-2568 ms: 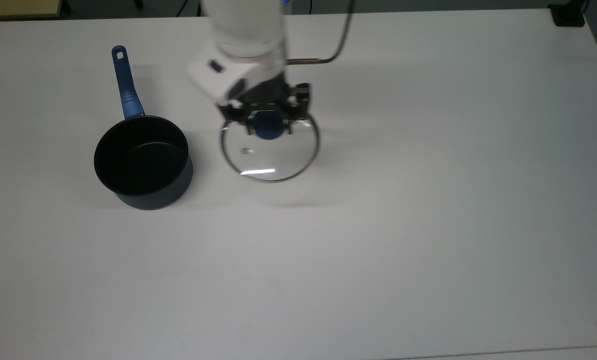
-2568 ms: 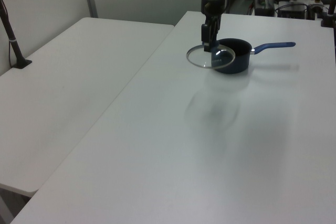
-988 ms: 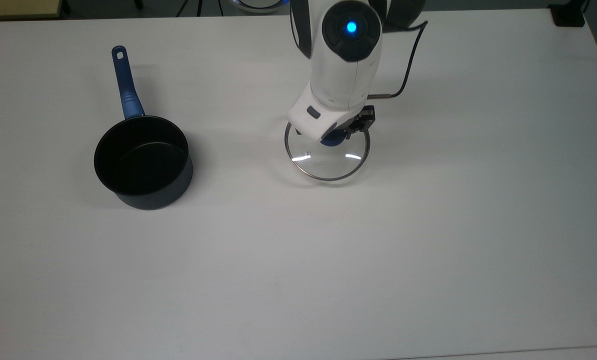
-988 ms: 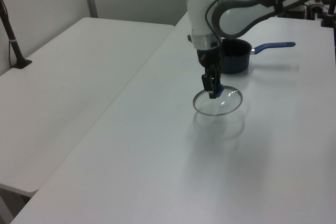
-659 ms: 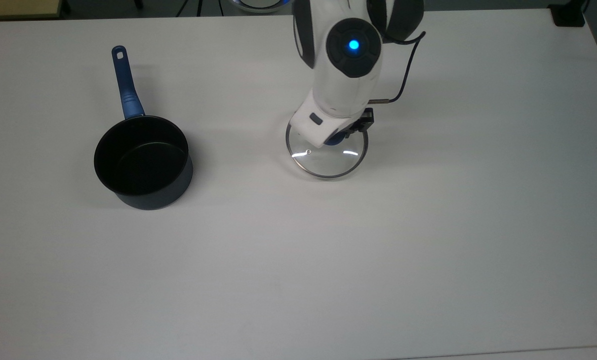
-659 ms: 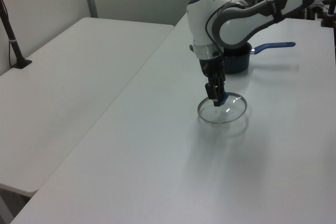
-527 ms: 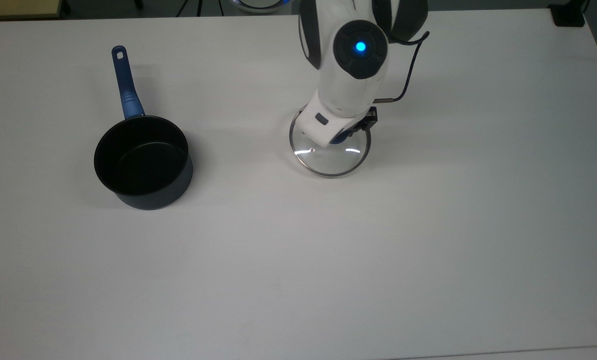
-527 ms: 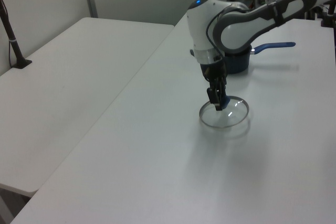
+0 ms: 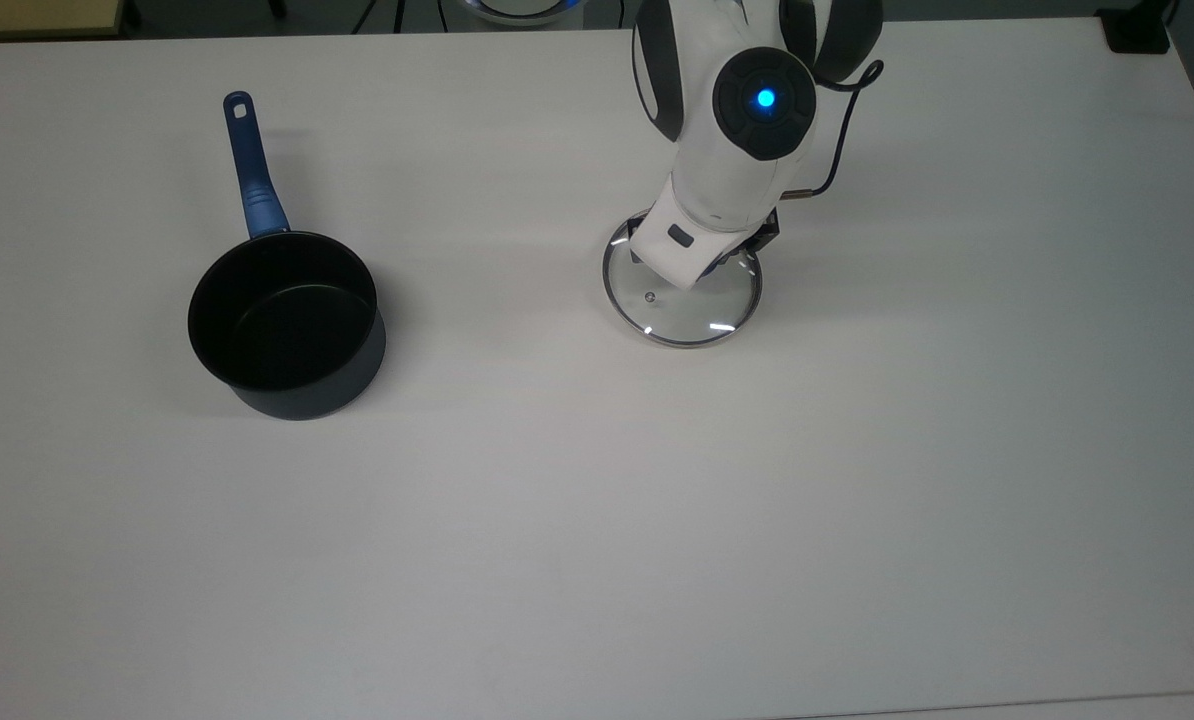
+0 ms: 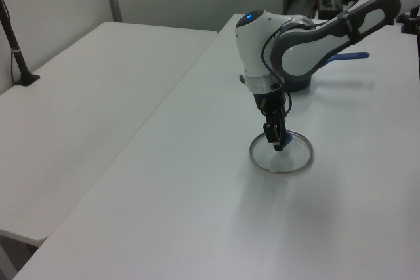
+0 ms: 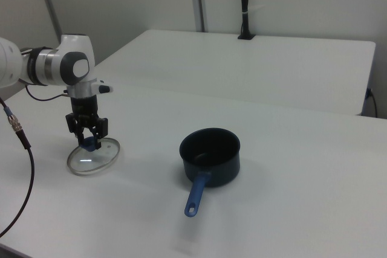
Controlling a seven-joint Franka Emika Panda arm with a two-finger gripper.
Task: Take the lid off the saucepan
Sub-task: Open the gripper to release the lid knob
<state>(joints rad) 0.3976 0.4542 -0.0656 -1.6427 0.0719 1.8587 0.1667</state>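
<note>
The saucepan (image 9: 282,320), dark navy with a black inside, stands open at the top view's left, its long blue handle (image 9: 250,170) pointing to the far edge. The glass lid (image 9: 692,312) lies low on the white table (image 9: 597,550), well off to the top view's right of the pan. My gripper (image 11: 89,139) points straight down over the lid's centre, shut on the blue knob (image 11: 92,145). In the left view the gripper (image 10: 276,141) stands on the lid (image 10: 289,160), with the saucepan (image 10: 300,83) partly hidden behind my arm.
A black cable (image 9: 837,150) loops from my wrist. A second white table (image 10: 85,116) adjoins at the left view's left, with a black post (image 10: 14,44) on it. Bare tabletop stretches all round the lid and pan.
My arm has carried the lid away from the saucepan towards the top view's right and lowered it; it now sits flat at table level.
</note>
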